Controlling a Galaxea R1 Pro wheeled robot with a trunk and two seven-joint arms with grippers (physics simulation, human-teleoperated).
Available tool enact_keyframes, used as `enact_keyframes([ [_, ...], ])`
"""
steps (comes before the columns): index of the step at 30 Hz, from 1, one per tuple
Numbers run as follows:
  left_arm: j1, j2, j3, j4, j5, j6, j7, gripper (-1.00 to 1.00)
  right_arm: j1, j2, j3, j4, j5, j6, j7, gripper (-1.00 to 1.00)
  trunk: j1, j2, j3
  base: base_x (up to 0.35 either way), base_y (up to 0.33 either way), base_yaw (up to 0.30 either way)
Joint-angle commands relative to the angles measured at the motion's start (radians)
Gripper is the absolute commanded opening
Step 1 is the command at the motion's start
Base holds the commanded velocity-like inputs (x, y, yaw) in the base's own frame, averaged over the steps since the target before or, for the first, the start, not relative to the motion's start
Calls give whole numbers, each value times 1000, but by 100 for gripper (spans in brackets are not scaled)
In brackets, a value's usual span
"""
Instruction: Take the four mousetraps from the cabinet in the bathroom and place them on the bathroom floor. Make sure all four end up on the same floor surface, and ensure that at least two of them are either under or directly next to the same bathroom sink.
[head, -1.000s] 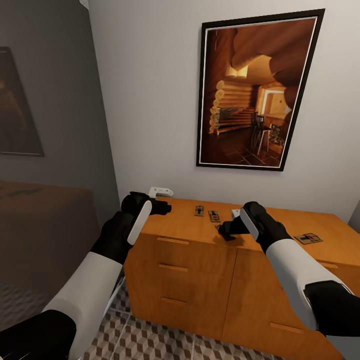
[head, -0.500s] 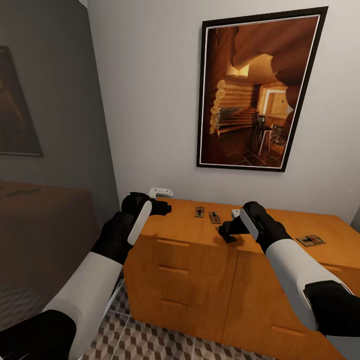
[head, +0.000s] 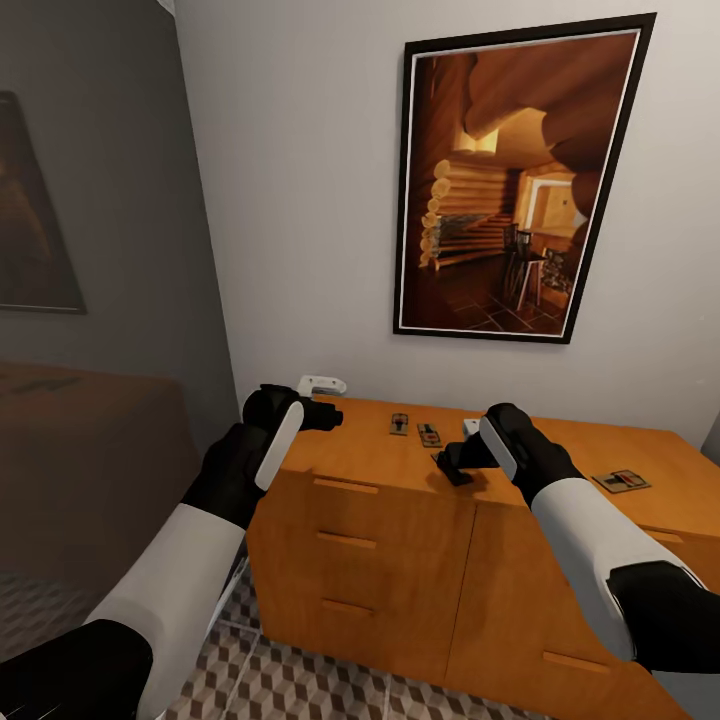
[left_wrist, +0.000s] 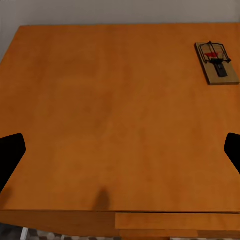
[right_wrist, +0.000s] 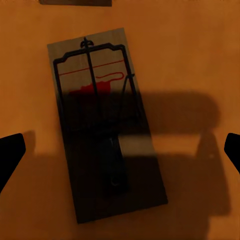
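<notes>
The low orange-brown wooden cabinet stands against the white wall beneath a framed log-cabin picture. Its drawers are all closed, so their contents cannot be determined.

Three small flat brown wooden mousetraps with dark wire parts lie on the cabinet top in the head view:
- one and a second close together near the back edge;
- a third well apart, toward the right end.

The right gripper hovers over the cabinet top just in front of the paired traps. In the right wrist view its fingertips stand wide apart, released, with a mousetrap lying flat between them in the gripper's shadow.

The left gripper hangs above the left end of the cabinet top. Its fingertips are also spread, holding nothing. One mousetrap lies beyond them on the wood.

Cube-patterned floor tiles show at the cabinet's base.
</notes>
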Motion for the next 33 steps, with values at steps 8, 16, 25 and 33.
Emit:
enact_keyframes([
  [8,-1,0,-1,0,10,3,10,100,-1,-1,6,-1,-9,3,0,100,0,-1,-1,0,0,0],
  [16,-1,0,-1,0,10,3,10,100,-1,-1,6,-1,-13,3,0,100,0,-1,-1,0,0,0],
  [25,-1,0,-1,0,11,3,10,100,-1,-1,6,-4,-13,3,15,100,0,-1,-1,0,0,0],
  [33,-1,0,-1,0,12,3,10,100,-1,-2,6,-11,-12,3,38,100,0,-1,-1,0,0,0],
])
